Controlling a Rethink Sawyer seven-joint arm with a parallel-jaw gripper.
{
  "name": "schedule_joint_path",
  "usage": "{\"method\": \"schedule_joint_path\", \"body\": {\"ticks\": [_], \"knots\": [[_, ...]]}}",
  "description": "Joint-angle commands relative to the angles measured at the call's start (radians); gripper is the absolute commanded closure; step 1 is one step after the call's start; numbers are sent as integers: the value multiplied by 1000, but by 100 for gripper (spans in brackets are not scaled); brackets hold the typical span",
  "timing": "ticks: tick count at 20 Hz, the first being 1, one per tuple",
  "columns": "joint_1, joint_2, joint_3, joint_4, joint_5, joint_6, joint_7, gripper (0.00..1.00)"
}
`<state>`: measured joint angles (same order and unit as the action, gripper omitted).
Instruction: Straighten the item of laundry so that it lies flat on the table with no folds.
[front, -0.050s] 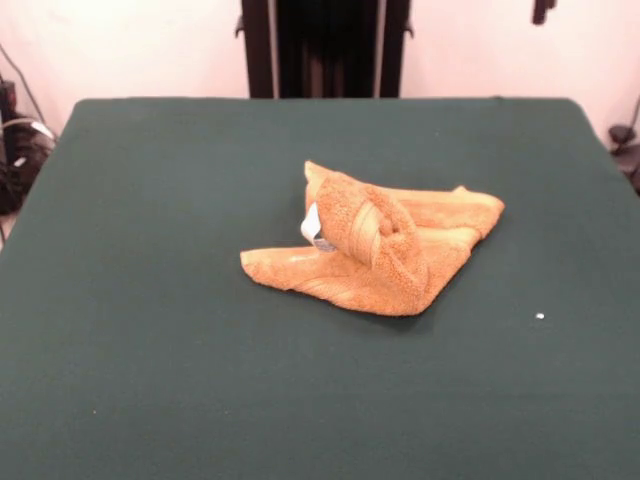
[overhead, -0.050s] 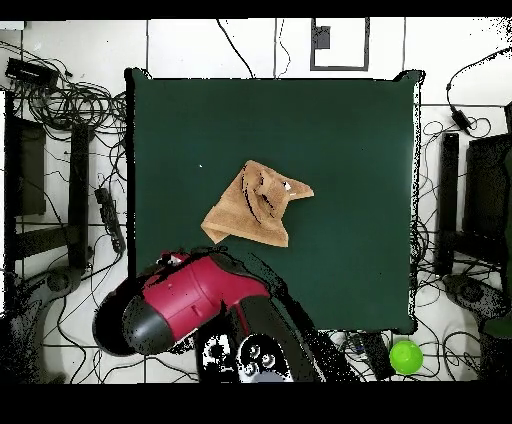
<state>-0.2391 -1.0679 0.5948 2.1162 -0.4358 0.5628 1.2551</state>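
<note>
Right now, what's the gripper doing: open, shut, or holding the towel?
Gripper: not visible in either view, so its state can't be told. The towel lies crumpled on the table with nothing touching it.

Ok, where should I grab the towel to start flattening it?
Probably the rolled flap humped on top of the orange-tan towel, beside the white label tag. Come straight down from above: it is the highest fold, lying over the flatter layers, so lifting it off should open the pile on the green table.
</note>
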Motion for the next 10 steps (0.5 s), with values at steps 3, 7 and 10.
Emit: {"method": "schedule_joint_path", "body": {"ticks": [3, 7, 10], "knots": [[122, 169, 105, -68, -74, -52, -4, 0], [189, 182, 95, -84, -86, -77, 45, 0], [222, 185, 89, -104, -89, -86, 51, 0]]}}
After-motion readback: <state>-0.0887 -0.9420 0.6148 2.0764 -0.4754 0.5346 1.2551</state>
